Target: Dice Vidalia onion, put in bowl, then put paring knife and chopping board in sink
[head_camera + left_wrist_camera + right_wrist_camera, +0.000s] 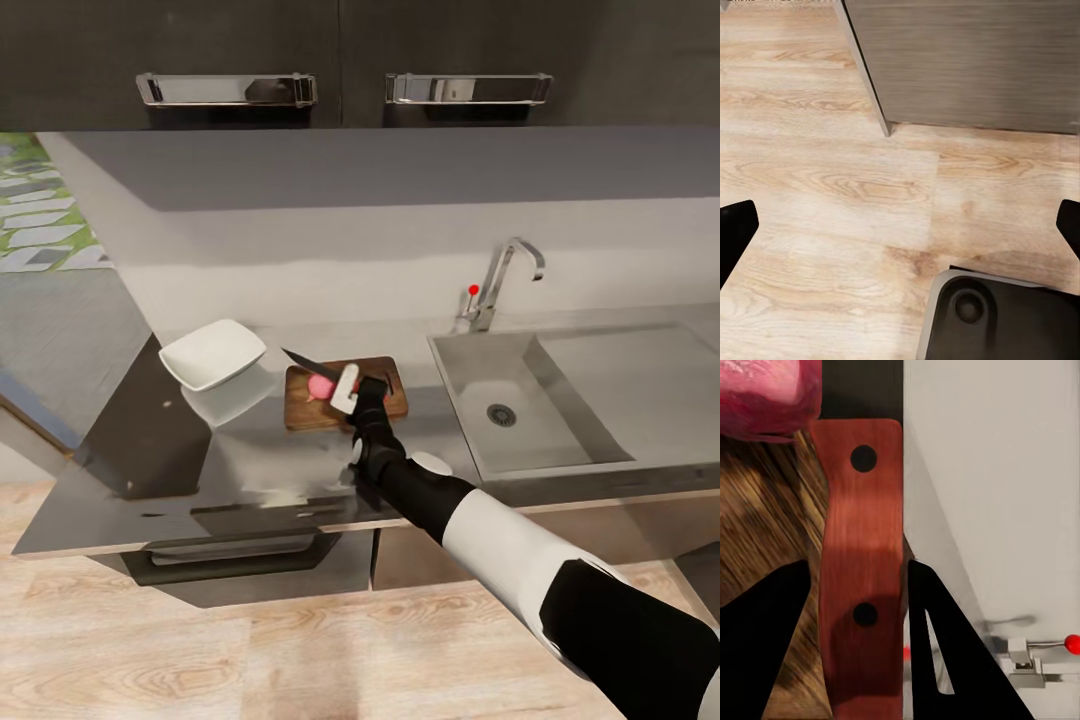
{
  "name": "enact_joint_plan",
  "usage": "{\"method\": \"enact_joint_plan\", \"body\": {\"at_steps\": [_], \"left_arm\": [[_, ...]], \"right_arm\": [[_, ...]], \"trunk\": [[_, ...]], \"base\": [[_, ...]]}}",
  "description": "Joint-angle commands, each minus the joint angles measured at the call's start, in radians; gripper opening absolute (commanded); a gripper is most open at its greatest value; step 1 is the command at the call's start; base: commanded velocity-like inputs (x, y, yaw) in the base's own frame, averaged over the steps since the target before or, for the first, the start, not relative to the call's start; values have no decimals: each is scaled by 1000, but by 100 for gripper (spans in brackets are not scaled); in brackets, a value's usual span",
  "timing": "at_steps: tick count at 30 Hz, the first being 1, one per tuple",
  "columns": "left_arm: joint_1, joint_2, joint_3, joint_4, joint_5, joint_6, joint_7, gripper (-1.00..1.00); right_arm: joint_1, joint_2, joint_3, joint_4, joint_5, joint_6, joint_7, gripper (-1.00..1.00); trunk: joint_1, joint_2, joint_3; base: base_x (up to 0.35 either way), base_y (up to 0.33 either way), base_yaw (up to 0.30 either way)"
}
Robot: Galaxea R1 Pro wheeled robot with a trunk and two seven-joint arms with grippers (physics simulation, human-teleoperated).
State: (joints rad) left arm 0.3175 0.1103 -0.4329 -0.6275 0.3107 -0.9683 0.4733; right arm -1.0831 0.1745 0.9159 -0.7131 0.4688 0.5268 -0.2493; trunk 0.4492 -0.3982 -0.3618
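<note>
The dark brown chopping board (385, 402) lies on the glossy grey countertop (250, 470), left of the sink (520, 400). The pinkish Vidalia onion (321, 387) (765, 394) rests on the board. My right gripper (352, 388) (859, 630) is shut on the paring knife's reddish-brown handle (862, 562), right beside the onion. The knife's dark blade (300, 360) points toward the white bowl (212, 354) at the left of the board. In the left wrist view my left gripper (900, 225) hangs open over the wooden floor, its dark fingertips (735, 225) far apart.
The chrome faucet (505, 270) with its red knob (473, 290) stands behind the basin, and the drainboard (640, 370) lies to its right. Cabinets with bar handles (228, 88) hang above. A dark cabinet (967, 60) and part of the robot base (997, 315) appear over the floor.
</note>
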Motion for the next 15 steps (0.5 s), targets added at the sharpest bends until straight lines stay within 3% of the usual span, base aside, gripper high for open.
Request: {"method": "enact_joint_plan", "body": {"at_steps": [1, 6, 15], "left_arm": [[0, 2, -7, -3, 2, -1, 10, 100], [0, 2, -7, -3, 2, -1, 10, 100], [0, 2, -7, -1, 2, -1, 10, 100]], "right_arm": [[-1, 0, 5, 7, 5, 9, -2, -100], [-1, 0, 5, 28, 5, 9, -1, -100], [-1, 0, 5, 66, 5, 10, 2, -100]], "trunk": [[1, -2, -2], [1, -2, -2], [1, -2, -2]], "base": [[114, 0, 0], [126, 0, 0], [7, 0, 0]]}}
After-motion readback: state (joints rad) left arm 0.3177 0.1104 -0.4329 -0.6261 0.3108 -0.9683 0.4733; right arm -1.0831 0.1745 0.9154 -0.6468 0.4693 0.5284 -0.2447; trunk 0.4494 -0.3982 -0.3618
